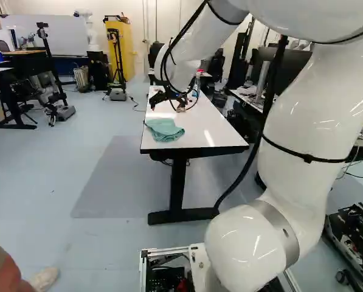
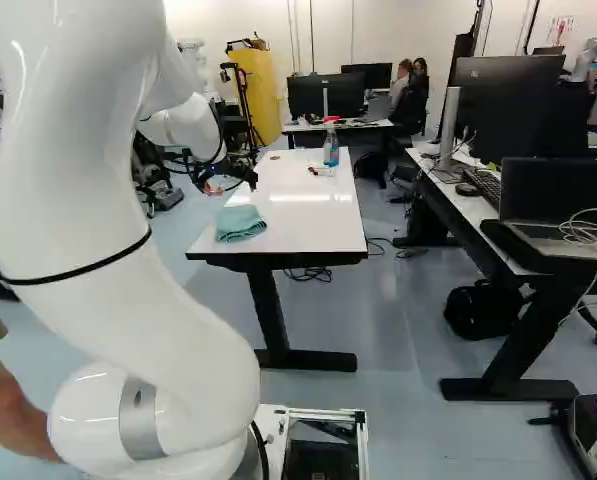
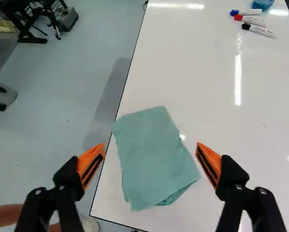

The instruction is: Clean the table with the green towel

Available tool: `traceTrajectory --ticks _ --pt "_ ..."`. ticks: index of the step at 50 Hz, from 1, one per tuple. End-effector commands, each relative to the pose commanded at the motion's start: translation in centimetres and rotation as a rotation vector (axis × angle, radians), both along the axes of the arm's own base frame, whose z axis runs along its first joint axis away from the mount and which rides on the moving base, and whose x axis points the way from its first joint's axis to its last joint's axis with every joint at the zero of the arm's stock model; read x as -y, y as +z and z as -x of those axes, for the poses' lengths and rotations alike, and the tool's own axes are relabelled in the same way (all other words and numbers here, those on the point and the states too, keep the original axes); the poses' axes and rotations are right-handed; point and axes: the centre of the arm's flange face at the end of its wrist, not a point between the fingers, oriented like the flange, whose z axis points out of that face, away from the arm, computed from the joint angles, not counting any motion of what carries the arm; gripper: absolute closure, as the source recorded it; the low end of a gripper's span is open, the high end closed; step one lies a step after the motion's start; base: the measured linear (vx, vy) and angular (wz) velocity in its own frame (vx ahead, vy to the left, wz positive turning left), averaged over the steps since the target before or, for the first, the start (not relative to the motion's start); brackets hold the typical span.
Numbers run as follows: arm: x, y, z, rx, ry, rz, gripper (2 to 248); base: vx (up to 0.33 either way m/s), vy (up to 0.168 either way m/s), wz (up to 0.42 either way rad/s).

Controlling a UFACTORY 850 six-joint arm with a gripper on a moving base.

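Note:
My gripper (image 1: 167, 107) hangs over the white table (image 1: 196, 131) in the left base view, above and beyond the green towel (image 1: 164, 129). Seen from the wrist, the gripper (image 3: 150, 151) stands wide open, orange pads facing each other. The towel (image 3: 151, 157) lies folded and slightly crumpled on the tabletop near a corner, below the space between the fingers, with neither finger gripping it. One finger appears over the table's long edge, the other over the white surface.
Several markers (image 3: 259, 30) lie farther along the table, near a spray bottle (image 2: 331, 148) with blue liquid. Right of the table in the right base view stands a desk with a laptop (image 2: 556, 200) and monitors. A person's arm (image 2: 18, 420) shows beside my arm.

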Motion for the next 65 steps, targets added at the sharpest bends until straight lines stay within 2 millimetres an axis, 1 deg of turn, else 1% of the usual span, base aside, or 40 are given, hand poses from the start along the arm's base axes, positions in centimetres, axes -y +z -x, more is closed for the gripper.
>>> traceTrajectory --ticks 1,2,36,51,65 --pt "0.0 0.0 0.0 0.0 0.0 0.0 17 0.0 0.0 0.0" --pt "0.0 0.0 0.0 0.0 0.0 0.0 3 0.0 0.0 0.0" --pt "0.4 -0.4 0.4 0.013 -0.006 0.001 3 0.0 0.0 0.0" --pt "1.2 -1.1 1.2 0.038 -0.017 0.002 3 0.0 0.0 0.0" --pt "2.3 -2.1 2.3 0.074 -0.033 0.004 3 0.0 0.0 0.0"
